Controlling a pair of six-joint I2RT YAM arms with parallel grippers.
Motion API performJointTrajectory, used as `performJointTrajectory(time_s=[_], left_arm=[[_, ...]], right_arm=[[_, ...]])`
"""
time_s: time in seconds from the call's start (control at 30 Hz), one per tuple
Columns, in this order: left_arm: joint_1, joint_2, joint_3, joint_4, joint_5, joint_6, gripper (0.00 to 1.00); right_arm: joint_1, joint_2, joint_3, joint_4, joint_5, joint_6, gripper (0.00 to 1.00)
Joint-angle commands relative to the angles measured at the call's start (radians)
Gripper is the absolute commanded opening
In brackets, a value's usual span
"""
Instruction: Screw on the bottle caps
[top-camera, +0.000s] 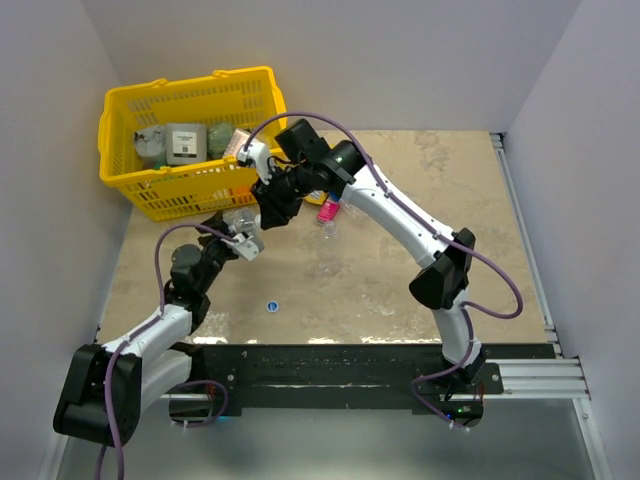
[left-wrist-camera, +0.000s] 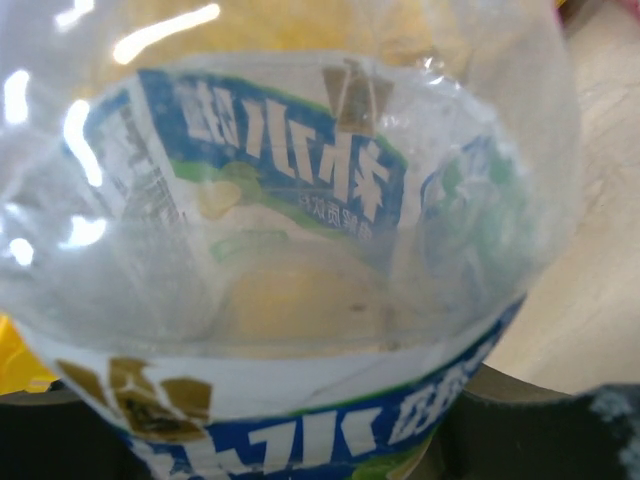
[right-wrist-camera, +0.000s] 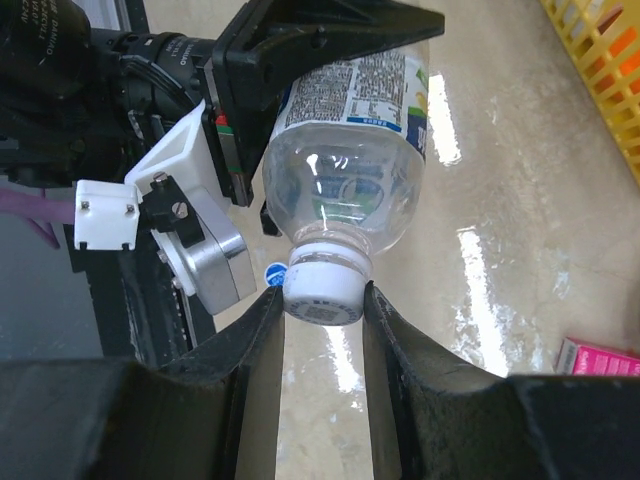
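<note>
Bottle: a clear plastic bottle (right-wrist-camera: 350, 140) with a pale printed label, held up off the counter (top-camera: 400, 290) between the two arms, neck toward the right hand.
Left hand: the left hand (top-camera: 243, 238) is clamped around the bottle's body; its wrist view is filled by the label and the clear wall of the bottle.
Right hand: the right hand (right-wrist-camera: 322, 300) has its two fingers pressed on either side of the whitish cap (right-wrist-camera: 322, 298), which sits on the bottle's neck.
Step in hand: turning the cap onto the thread, as I judge it.
Doing it well: keep the cap square to the neck so the thread does not cross; let the left hand hold the body firm enough to resist the twist without crushing the thin wall; re-grip the cap between turns if the wrist runs out of travel.
Risk: the bottle could spin in the left hand, or the small cap could slip out from the fingers.
Other caps: one blue cap (top-camera: 272, 306) lies on the counter near the left arm.
Other bottle: another clear bottle (top-camera: 327, 262) stands on the counter, near the middle.
Nearby: a pink packet (top-camera: 328, 211) beside the right forearm; a yellow basket (top-camera: 125, 165) of goods at the far left, close behind both hands and crowding the turn.
</note>
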Motion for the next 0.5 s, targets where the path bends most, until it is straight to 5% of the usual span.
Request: performJointTrajectory(time_s=[0.0,0.2,0.27,0.3,0.33,0.47], left_arm=[[0.002,-0.018,-0.016,0.322,-0.107,0.105,0.00],[0.002,-0.018,-0.005,0.287,-0.135,0.068,0.00],[0.005,-0.018,0.039,0.188,-0.107,0.021,0.00],[0.006,-0.021,0.056,0.060,-0.086,0.004,0.00],[0.009,-0.024,0.071,-0.010,-0.049,-0.016,0.00],[0.016,-0.044,0.140,-0.306,0.243,-0.029,0.00]], right_arm=[[0.026,0.019,-0.028,-0.102,-0.040,0.080,0.00],[0.025,0.023,-0.005,-0.104,-0.007,0.079,0.00],[0.019,0.014,0.056,-0.122,0.031,0.027,0.23],[0.003,0.003,0.078,-0.125,0.046,-0.002,0.56],[-0.003,-0.012,0.092,-0.125,0.065,-0.037,0.65],[-0.012,-0.240,-0.090,-0.026,0.112,-0.374,0.73]])
